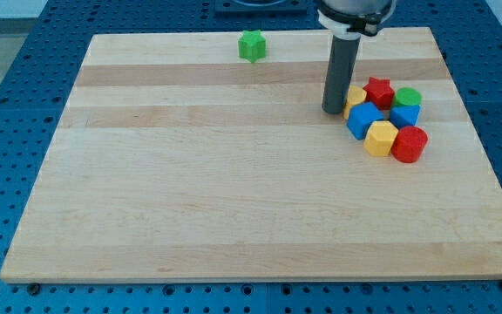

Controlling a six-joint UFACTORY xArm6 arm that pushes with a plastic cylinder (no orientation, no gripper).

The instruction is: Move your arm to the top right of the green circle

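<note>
My tip [333, 111] rests on the counter [190, 192], a bare rod with no pincer to be wide, narrow or holding anything. It sits just left of a yellow block [355, 97], which the rod partly hides. The green circle [409, 97] lies to the right of my tip, beyond the red star [378, 91], touching a blue block [405, 114] below it. The spot up-right of the green circle is bare counter.

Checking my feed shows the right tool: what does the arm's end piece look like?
A straight, smooth, dark grey cylindrical rod, ending at my tip. At the view's top it enters a white collar under a black rounded housing. No cables or markings are visible.
</note>
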